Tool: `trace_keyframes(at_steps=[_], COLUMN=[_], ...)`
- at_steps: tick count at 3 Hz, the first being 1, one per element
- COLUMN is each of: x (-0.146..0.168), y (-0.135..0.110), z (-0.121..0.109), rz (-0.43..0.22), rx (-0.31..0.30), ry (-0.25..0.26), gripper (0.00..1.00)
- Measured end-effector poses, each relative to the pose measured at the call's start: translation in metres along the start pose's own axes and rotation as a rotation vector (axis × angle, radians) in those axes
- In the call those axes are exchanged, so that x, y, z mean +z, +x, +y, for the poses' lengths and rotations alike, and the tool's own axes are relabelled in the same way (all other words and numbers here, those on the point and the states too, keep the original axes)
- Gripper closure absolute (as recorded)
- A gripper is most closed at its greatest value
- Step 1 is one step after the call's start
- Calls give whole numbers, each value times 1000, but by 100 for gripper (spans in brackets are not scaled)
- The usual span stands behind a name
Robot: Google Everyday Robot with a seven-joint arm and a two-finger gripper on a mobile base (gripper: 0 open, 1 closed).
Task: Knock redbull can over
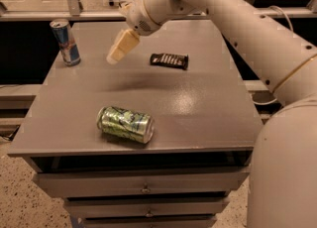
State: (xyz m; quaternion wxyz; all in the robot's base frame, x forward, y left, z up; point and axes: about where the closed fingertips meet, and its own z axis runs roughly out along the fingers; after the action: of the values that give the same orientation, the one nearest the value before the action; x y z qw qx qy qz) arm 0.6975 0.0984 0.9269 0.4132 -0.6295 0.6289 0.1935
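The gripper point(114, 58), open and empty, hung at three o'clock from the upright redbull can point(65, 42). A green can point(126, 124) lay toward six o'clock.

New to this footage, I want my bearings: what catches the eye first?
A big white arm reaches in from the right, its gripper hanging above the grey table, apart from the upright redbull can at the far-left corner. A green can lies on its side near the front; a dark snack bar lies farther back.
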Motion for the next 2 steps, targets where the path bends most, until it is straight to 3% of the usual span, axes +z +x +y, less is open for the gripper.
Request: trace_keyframes(at_steps=[2], x=[91], y=[-44], z=[-5], rz=[-220], rx=[89], ry=[-43], gripper=[0])
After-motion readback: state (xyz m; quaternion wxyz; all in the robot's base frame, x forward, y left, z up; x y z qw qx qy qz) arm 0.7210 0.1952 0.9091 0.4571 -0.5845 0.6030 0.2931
